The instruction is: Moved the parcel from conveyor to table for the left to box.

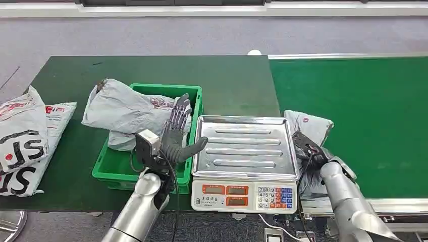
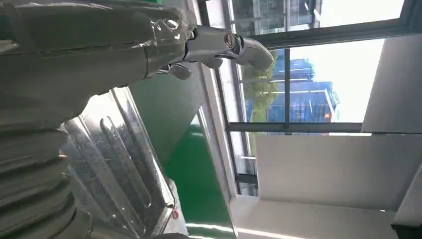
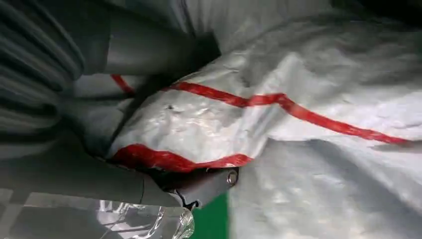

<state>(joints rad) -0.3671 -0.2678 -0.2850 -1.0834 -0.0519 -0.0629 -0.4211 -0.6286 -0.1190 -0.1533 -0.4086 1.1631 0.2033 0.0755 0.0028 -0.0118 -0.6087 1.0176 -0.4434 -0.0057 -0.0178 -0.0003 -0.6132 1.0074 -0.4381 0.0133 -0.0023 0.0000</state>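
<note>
Right hand (image 1: 309,153) is clamped on the grey parcel (image 1: 309,126) at the conveyor (image 1: 353,101) edge, three o'clock of the scale tray (image 1: 245,146); transfer not yet done. Left hand (image 1: 176,133), fingers apart, waits over the green crate (image 1: 151,174). Green table (image 1: 75,75), grey floor beyond.

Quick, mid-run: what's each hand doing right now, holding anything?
Left hand: open, fingers spread, holding nothing, raised by the green plastic crate.
Right hand: gripping the crumpled grey plastic mailer parcel with red stripes.
</note>
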